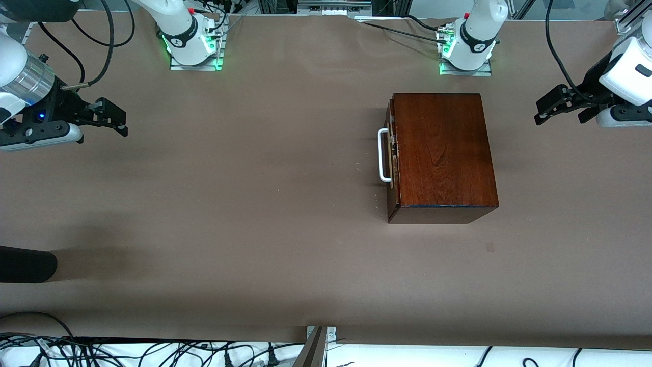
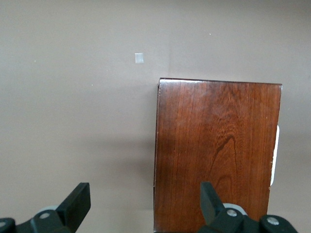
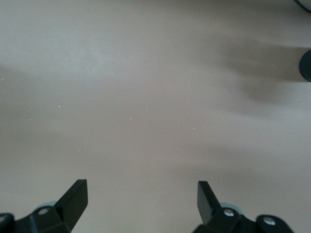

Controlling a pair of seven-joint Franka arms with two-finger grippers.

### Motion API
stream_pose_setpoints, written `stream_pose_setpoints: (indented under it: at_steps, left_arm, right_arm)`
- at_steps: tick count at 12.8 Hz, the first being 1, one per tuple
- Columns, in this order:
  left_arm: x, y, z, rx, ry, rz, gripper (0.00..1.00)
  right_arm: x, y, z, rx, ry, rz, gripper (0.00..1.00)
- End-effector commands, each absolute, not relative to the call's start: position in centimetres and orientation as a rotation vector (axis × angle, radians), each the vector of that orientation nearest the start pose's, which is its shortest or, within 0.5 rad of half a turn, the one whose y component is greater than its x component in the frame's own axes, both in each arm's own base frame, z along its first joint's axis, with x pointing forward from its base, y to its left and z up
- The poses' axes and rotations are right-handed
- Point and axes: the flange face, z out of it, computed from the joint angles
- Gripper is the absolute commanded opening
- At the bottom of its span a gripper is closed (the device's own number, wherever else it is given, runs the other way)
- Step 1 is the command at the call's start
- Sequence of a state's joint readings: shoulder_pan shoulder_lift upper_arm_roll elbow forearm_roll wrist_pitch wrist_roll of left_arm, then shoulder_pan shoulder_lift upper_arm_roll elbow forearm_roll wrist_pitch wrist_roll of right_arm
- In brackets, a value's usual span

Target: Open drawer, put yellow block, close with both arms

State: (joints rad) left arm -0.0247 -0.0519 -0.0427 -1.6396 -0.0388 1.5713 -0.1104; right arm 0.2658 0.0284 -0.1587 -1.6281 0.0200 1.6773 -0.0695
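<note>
The drawer (image 1: 395,153) is shut inside the glossy dark wooden box (image 1: 442,153), which stands toward the left arm's end of the table. Its white bar handle (image 1: 384,155) faces the right arm's end. No yellow block shows in any view. My left gripper (image 1: 560,113) hangs open over bare table beside the box's closed back, nothing between its fingers. The left wrist view shows the box top (image 2: 218,150) and a sliver of the handle (image 2: 275,155) past the open left gripper (image 2: 144,194). My right gripper (image 1: 118,120) hovers open and empty at the right arm's end, over bare table (image 3: 146,97).
A brown mat (image 1: 254,204) covers the table. A dark rounded shape (image 1: 25,264) juts in at the right arm's end, nearer to the camera, and casts a shadow. A small pale patch (image 1: 490,247) lies on the mat nearer to the camera than the box. Cables trail along the table's edges.
</note>
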Motion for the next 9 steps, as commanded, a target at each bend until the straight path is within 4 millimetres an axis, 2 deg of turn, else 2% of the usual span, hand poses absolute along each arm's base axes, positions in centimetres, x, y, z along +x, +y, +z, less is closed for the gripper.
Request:
stream_pose_setpoints:
  at_steps: [1, 9]
  left_arm:
    - [52.82, -3.94, 61.95, -3.158, 0.05, 0.021, 1.0]
    - [52.83, -3.86, 61.73, -3.111, 0.062, 0.033, 1.0]
  right_arm:
    - [56.83, 6.36, 59.54, -3.117, -0.254, -0.034, 1.0]
    - [56.8, 6.44, 59.52, -3.117, -0.257, -0.031, 1.0]
